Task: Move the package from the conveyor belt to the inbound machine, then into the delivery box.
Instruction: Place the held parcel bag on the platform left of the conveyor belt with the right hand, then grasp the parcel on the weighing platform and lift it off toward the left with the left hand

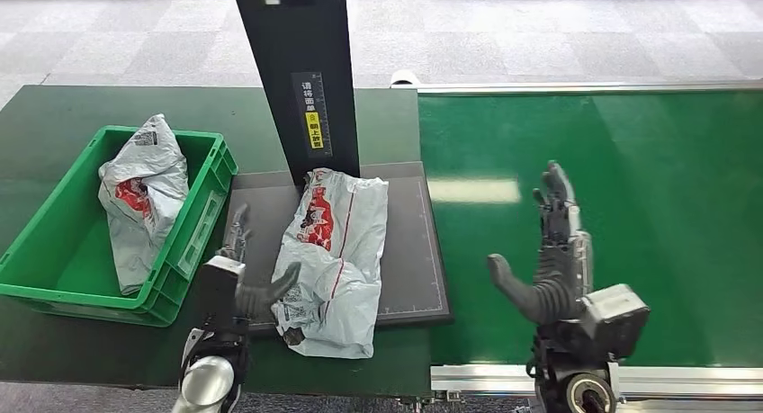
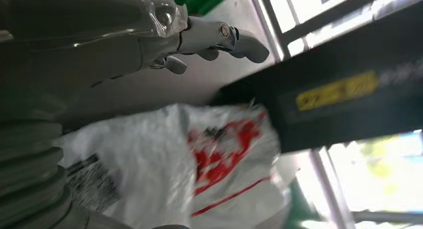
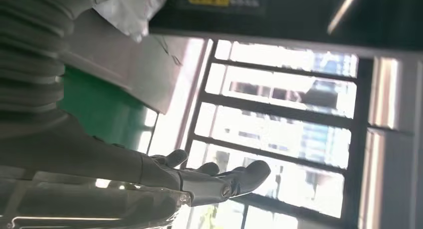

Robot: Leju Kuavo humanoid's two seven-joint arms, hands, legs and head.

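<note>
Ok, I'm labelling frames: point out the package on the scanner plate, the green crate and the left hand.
package (image 1: 328,251), head view, middle of the white bag.
green crate (image 1: 200,217), head view, right wall.
left hand (image 1: 247,282), head view, palm beside the package.

Black scanner post (image 1: 301,76) rising at the back of the grey platform (image 1: 409,251), package (image 1: 333,251) lying at the post's foot, green crate (image 1: 193,224) wall left of the post, bare conveyor belt (image 1: 648,161) right of it

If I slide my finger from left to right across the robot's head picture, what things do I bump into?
Green crate with a package inside → left hand → package on the dark scanner plate → right hand over the green conveyor belt.
</note>
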